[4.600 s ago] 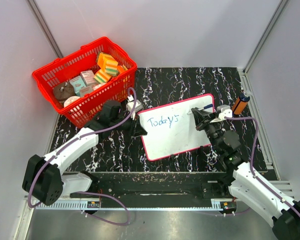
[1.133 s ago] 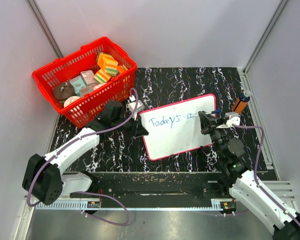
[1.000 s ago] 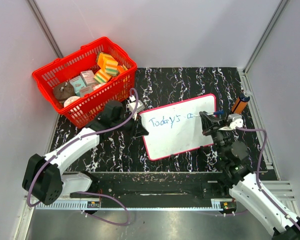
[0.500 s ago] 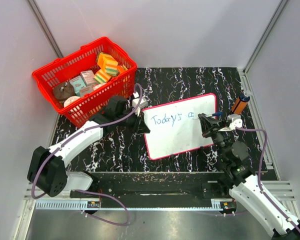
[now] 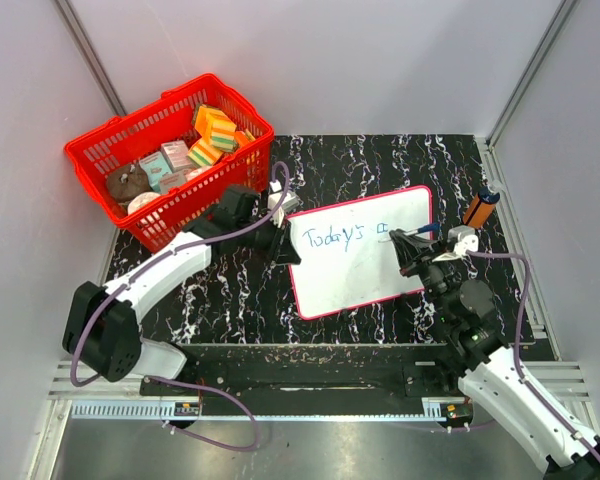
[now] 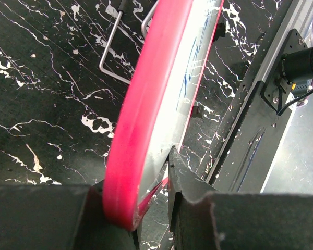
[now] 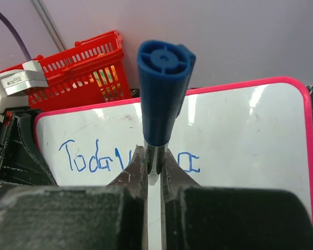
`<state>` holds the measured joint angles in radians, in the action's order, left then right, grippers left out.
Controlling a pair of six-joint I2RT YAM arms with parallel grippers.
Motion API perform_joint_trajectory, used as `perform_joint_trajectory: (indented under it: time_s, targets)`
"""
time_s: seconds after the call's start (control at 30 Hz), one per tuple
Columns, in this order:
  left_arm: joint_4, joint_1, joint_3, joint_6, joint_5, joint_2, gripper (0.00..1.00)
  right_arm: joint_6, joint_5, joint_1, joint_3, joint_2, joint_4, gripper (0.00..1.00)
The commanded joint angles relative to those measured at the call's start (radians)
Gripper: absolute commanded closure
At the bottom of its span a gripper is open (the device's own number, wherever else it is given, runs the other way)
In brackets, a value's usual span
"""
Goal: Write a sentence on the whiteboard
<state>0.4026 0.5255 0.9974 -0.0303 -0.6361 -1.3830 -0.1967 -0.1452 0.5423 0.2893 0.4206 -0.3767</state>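
The left claw (image 5: 279, 227) pinches the rim of the whiteboard (image 5: 365, 270), mid-frame on the surface (image 5: 380, 165); the right claw (image 5: 406, 244), clamped on the blue marker (image 7: 164, 88), may skew the sentence (image 5: 343, 237) if the board slips.

A red basket (image 5: 183, 203) sits at the far left of the black, white-veined bench (image 5: 360, 165). It holds striped sponges (image 5: 215, 126), small pastel boxes (image 5: 170, 160) and a brown lump (image 5: 127, 181). An orange cylinder (image 5: 480, 208) stands near the right edge.
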Motion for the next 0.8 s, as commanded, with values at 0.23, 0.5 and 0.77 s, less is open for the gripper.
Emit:
perform_joint_trajectory:
  time_s: [0.23,0.5,0.77]
  targets:
    - [0.120,-0.001,-0.026,0.250,0.346,-0.122,1.00,-0.033,0.180,-0.001,0.016,0.202,-0.250,1.00]
    - [0.102,-0.001,-0.036,0.248,0.335,-0.152,1.00,0.063,0.164,0.079,0.054,0.254,-0.280,1.00]
    - [0.090,-0.001,-0.043,0.245,0.332,-0.169,1.00,0.221,-0.019,0.281,0.057,0.256,-0.252,1.00]
